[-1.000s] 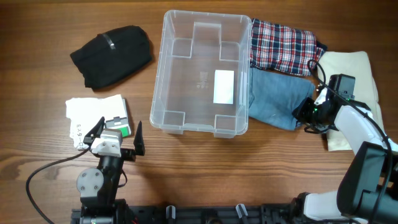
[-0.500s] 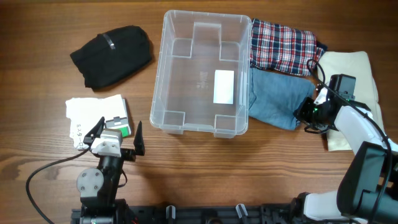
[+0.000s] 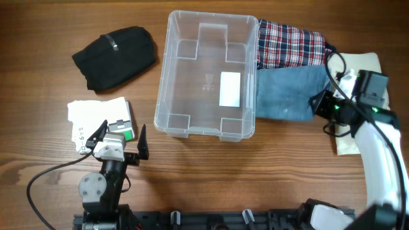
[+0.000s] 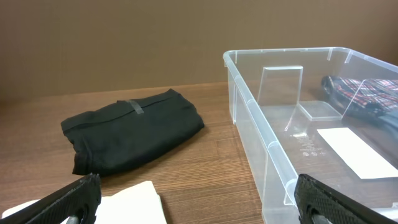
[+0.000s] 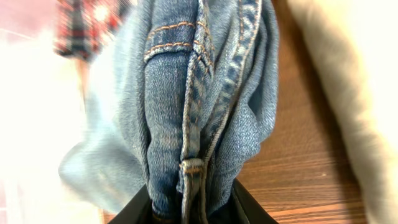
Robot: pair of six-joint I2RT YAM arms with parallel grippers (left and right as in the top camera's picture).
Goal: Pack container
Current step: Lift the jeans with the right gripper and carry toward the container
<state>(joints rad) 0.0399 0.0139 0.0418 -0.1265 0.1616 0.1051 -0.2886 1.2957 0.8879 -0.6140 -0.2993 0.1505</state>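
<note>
Right wrist, jeans hide end effector tips

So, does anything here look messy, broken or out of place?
Nothing is spilled or broken. The one untidy spot is the folded jeans right of the clear container: the right claw pinches their edge, so the denim bunches up there. The container itself is empty.
</note>
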